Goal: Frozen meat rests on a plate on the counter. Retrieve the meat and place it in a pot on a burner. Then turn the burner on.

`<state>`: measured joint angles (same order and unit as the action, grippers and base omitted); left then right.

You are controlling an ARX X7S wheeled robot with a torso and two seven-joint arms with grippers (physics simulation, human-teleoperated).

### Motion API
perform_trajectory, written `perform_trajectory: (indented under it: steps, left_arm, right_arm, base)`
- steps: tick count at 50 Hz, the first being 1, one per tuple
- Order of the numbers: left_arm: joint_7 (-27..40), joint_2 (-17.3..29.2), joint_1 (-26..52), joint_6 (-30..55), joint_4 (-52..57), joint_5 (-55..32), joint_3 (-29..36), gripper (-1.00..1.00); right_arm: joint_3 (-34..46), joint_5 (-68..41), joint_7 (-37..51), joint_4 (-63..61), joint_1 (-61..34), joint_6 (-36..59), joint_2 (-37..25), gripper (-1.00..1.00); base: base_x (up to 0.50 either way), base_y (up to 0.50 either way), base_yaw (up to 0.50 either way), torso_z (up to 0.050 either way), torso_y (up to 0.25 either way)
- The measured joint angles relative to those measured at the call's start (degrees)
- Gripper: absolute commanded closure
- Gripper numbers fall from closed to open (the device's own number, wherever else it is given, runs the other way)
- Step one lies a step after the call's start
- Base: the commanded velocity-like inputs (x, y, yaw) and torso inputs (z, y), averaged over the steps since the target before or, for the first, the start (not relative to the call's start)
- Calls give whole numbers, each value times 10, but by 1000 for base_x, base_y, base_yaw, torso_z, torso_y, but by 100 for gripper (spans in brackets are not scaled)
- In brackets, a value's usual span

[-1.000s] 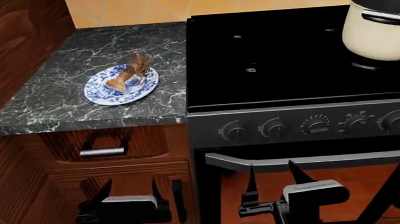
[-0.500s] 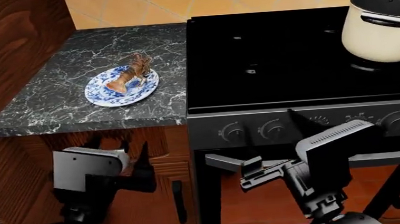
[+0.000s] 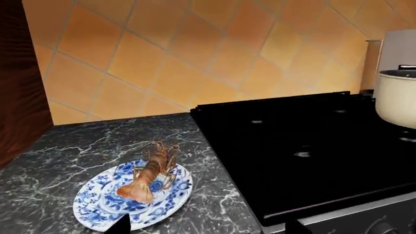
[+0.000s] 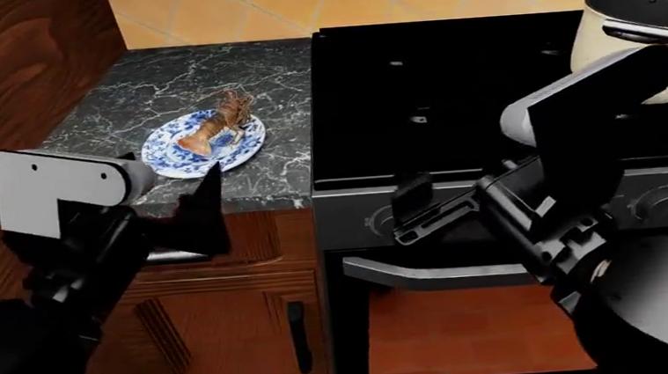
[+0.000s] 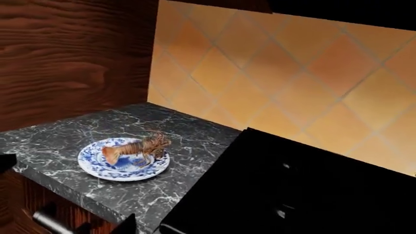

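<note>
Reddish-brown meat (image 4: 217,122) with thin tan leg-like strands. White plate (image 4: 167,157) covered in dense blue floral pattern. Dark grey-black marble-look counter (image 4: 106,123) veined with white. Glossy black cooktop (image 4: 433,83). Cream pot (image 4: 624,39) at far right, with black inside, rim and handles. Orange-tan diagonal wall tiles (image 4: 333,2) with pale grout. Dark reddish-brown wood-grain cabinets (image 4: 19,68).

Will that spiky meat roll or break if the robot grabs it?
The meat is long and lumpy, so it probably won't roll. Its thin strands look likely to snap or snag. It may slide on the smooth plate when nudged.
</note>
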<state>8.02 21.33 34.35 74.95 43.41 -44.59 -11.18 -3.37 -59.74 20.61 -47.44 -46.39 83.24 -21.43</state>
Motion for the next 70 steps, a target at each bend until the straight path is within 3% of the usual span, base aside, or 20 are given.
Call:
perform_trajectory:
  steps: [7,17,46,56,63,70]
  left_arm:
    - [3,7,24,16,9,-17,-11,-100]
    - [1,20,39,14,14,-22,-9,-100]
    - [15,28,63,37,29,-62,-20,-100]
    - [30,23,78,64,30,-95,-41,-100]
    - [79,33,136,105,5,-174,-48,-100]
    - [173,74,235,124,-63,-303,-6,-100]
  right_arm:
    - [9,-115,86,23,-62,23,-28,-100]
    - [19,-199,157,39,-107,27,-60,-100]
    - [36,-307,245,61,-135,-6,-97,-100]
    - [40,-312,248,53,-135,-17,-105,-100]
    - [45,-310,243,53,-138,-24,-108,-100]
    - [49,-304,231,56,-140,-31,-107,-100]
  base:
    - [60,0,0,0,0]
    - [484,1,0,0,0]
    - [500,0,0,0,1]
    - [0,0,0,0,1]
    - [0,0,0,0,0]
    - [0,0,0,0,0]
